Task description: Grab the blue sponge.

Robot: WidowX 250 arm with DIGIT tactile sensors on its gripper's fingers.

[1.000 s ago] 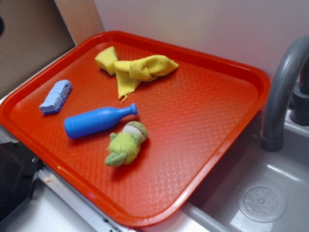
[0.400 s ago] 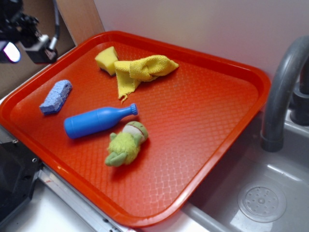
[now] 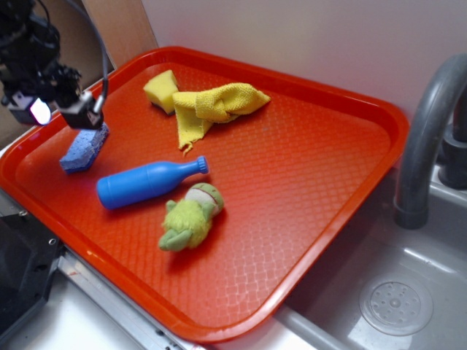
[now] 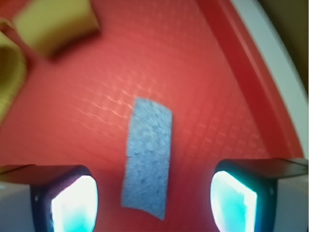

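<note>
Exterior view shows the gripper lower and further right than a moment ago, now above the far end of the blue sponge. This sponge lies flat at the left side of the red tray, left of the blue bottle. Wrist view shows both fingers spread wide, the sponge between them, untouched.

Gripper descended over blue sponge, open

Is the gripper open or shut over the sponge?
Open. In the wrist view the gripper has its two fingers spread wide apart, with the blue sponge lying flat on the tray between them, ungrasped.
</note>
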